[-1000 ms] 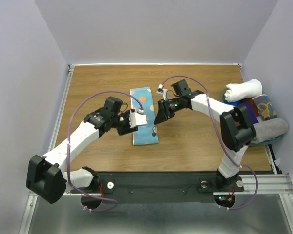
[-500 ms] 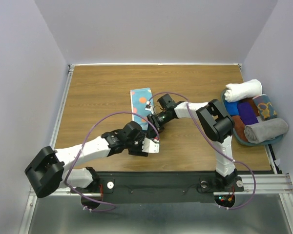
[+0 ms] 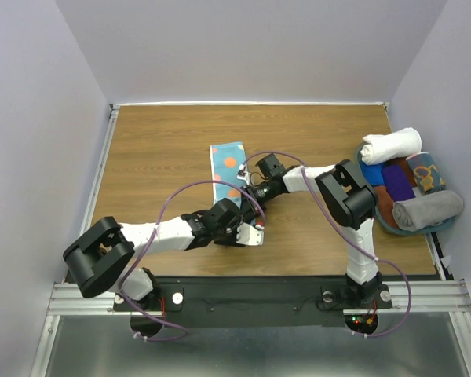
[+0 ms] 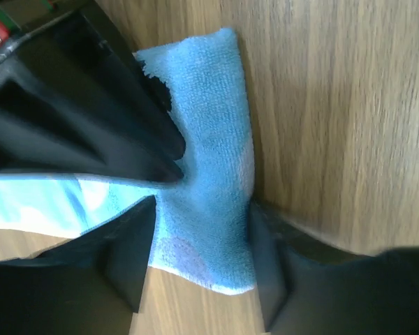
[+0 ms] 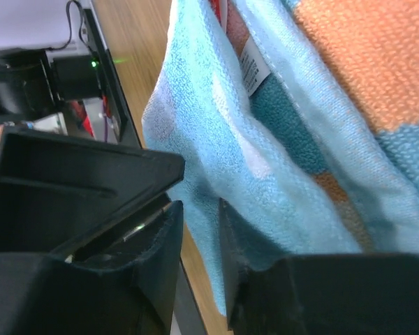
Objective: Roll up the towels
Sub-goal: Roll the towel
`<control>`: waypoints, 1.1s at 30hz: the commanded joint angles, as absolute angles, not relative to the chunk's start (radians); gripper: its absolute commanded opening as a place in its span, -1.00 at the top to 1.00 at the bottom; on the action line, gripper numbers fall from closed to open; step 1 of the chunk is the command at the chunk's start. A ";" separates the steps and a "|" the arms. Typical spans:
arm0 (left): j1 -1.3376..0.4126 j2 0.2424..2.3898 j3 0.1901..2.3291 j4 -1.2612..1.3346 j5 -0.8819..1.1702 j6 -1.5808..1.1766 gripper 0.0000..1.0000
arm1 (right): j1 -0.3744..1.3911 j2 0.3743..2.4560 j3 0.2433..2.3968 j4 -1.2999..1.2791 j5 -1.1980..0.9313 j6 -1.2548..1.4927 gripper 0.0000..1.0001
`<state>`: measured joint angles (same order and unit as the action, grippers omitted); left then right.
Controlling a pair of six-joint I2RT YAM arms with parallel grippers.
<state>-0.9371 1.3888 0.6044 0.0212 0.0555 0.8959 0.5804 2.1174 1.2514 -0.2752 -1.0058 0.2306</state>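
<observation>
Wooden table (image 3: 157,149) holds blue towel (image 3: 228,157), near end hidden; left gripper (image 4: 199,237) gapes, right gripper (image 5: 197,213) unclear.

Left tool (image 3: 251,234), right tool (image 3: 247,196) newly on towel (image 3: 228,161)

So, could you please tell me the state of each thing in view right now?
light blue towel: unrolled, far end lying flat, near end between the jaws.
left gripper: jaws open, astride the towel's near end.
right gripper: jaws nearly closed, pinching the towel's edge.
white towel: rolled, in the pile at the right.
grey towel: rolled, in the same pile.
</observation>
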 commanded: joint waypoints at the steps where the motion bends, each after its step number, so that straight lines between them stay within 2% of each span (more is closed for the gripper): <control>1: -0.945 1.422 0.603 0.002 0.061 0.908 -0.18 | 0.572 2.118 1.203 -0.272 -0.986 0.224 0.66; 2: -0.945 1.433 0.612 -0.038 0.078 0.911 -0.02 | 0.572 2.115 1.201 -0.270 -0.989 0.227 0.86; 4: -0.946 1.437 0.630 -0.092 0.125 0.904 0.13 | 0.572 2.105 1.195 -0.268 -0.999 0.229 0.99; 7: -0.946 1.448 0.664 -0.168 0.181 0.893 0.47 | 0.571 2.073 1.201 -0.270 -0.994 0.218 0.99; 9: -0.945 1.445 0.690 -0.227 0.210 0.887 0.57 | 0.558 2.016 1.203 -0.273 -0.965 0.206 0.89; 11: -0.945 1.442 0.710 -0.271 0.260 0.868 0.69 | 0.534 1.961 1.198 -0.275 -0.915 0.192 0.69; 12: -0.943 1.443 0.738 -0.296 0.282 0.862 0.71 | 0.502 1.897 1.193 -0.281 -0.896 0.177 0.31; 13: -0.943 1.445 0.752 -0.349 0.325 0.859 0.73 | 0.482 1.866 1.190 -0.287 -0.885 0.161 0.13; 14: -0.940 1.451 0.765 -0.371 0.345 0.850 0.74 | 0.459 1.833 1.186 -0.307 -0.878 0.131 -0.21; 16: -0.928 1.471 0.807 -0.429 0.403 0.847 0.74 | 0.385 1.725 1.172 -0.336 -0.848 0.095 -0.49; 20: -0.856 1.546 0.911 -0.556 0.524 0.868 0.72 | 0.296 1.511 1.114 -0.392 -0.772 -0.033 -0.74; 25: -0.730 1.716 1.070 -0.742 0.717 0.948 0.69 | 0.296 1.261 1.081 -0.498 -0.747 -0.175 -0.76; 30: -0.628 1.948 1.250 -0.916 0.816 1.034 0.67 | 0.322 1.218 1.110 -0.797 -0.801 -0.429 -0.67; 33: -0.600 2.052 1.310 -0.991 0.859 1.068 0.67 | 0.383 1.247 1.153 -0.940 -0.729 -0.511 -0.52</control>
